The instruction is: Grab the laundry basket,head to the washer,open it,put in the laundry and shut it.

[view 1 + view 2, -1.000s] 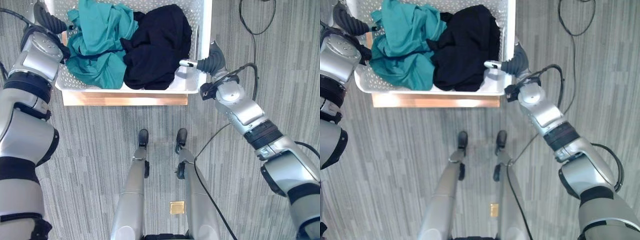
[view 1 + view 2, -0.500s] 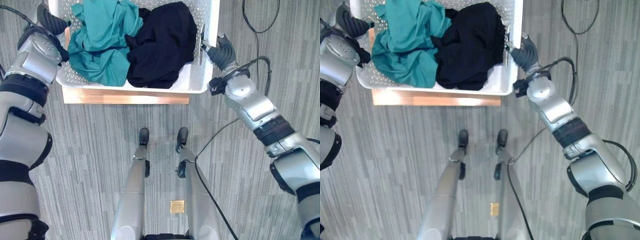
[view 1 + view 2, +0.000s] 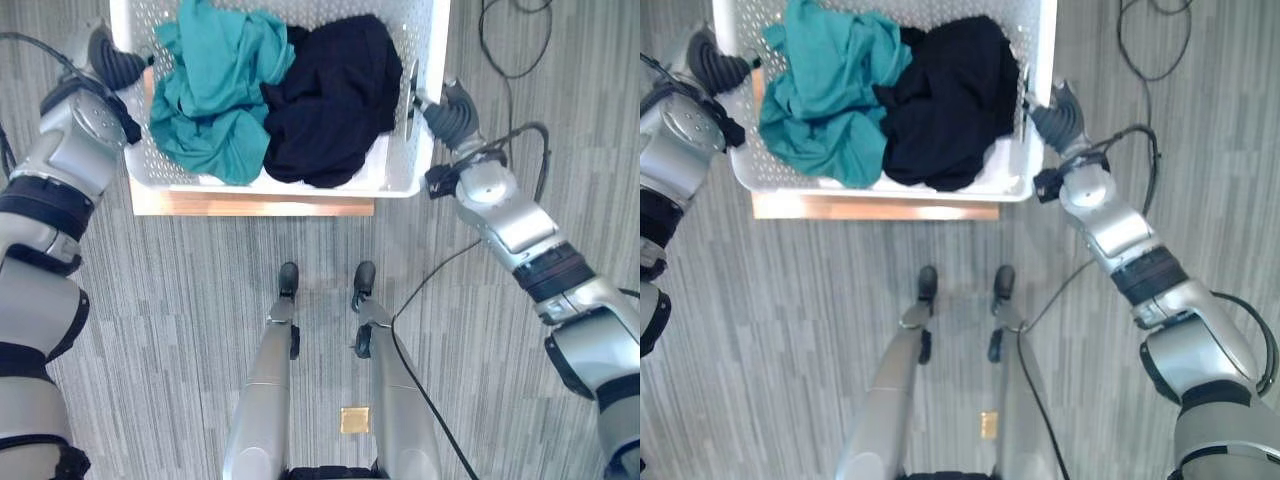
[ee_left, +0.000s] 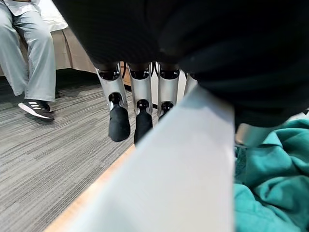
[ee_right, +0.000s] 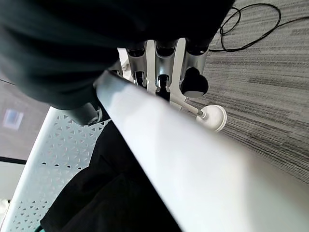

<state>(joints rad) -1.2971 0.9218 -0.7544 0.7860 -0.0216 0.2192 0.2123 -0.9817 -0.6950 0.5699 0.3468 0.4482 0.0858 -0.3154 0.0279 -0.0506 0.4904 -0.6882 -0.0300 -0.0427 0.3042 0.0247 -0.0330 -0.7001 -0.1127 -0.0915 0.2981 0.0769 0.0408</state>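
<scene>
A white perforated laundry basket [image 3: 412,180] stands on a low wooden board [image 3: 250,207] in front of me. It holds a teal garment [image 3: 215,90] on the left and a black garment [image 3: 335,100] on the right. My left hand [image 3: 115,65] is on the basket's left rim [image 4: 169,183], with fingers [image 4: 140,96] curled down the outside. My right hand [image 3: 450,108] clasps the right rim [image 5: 183,164], its fingers [image 5: 164,67] outside and its thumb [image 5: 84,113] inside against the wall.
Grey striped carpet lies all around the board. A person in grey trousers [image 4: 29,53] and dark shoes sits off to my left. A white round-footed stand [image 5: 212,117] sits on the floor past the basket's right side.
My right hand moved from the basket's near right corner out to the right rim and closed on it. The basket has shifted a little to the right over the board.
</scene>
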